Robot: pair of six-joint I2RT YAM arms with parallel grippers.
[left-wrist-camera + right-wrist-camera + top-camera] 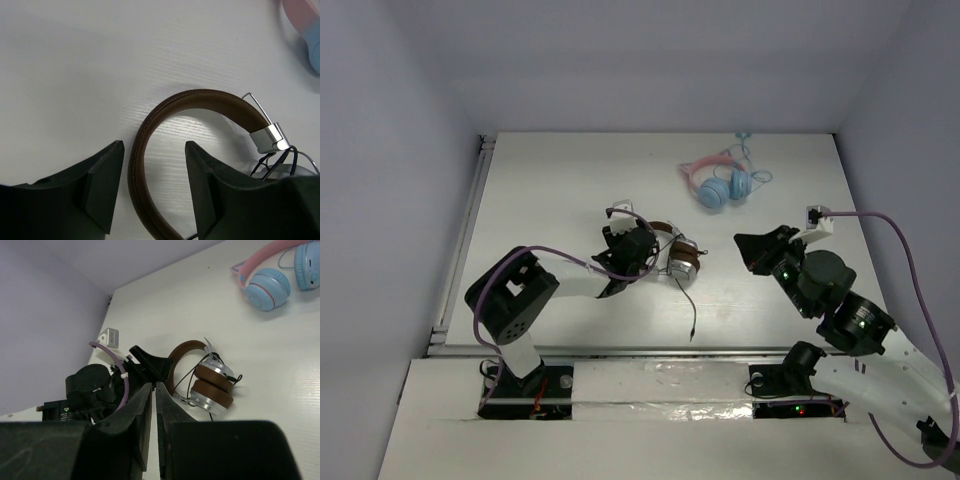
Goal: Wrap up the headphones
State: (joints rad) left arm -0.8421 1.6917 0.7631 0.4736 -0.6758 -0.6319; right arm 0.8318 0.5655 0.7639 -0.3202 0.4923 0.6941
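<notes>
White tabletop (570,180) from above: the headphones (682,262) lie mid-table, right against the left gripper (642,250). Their cable (688,305) trails toward the near edge, and a pink-and-blue pair (720,180) sits well apart, farther back.

Left wrist view: the jaws stand spread, straddling the brown headband (200,97) (no contact visible).

Right wrist view: the right gripper (153,390), fingers nearly pressed together and empty, points toward the stacked earcups (212,387) from well apart, the left arm just beside them.
</notes>
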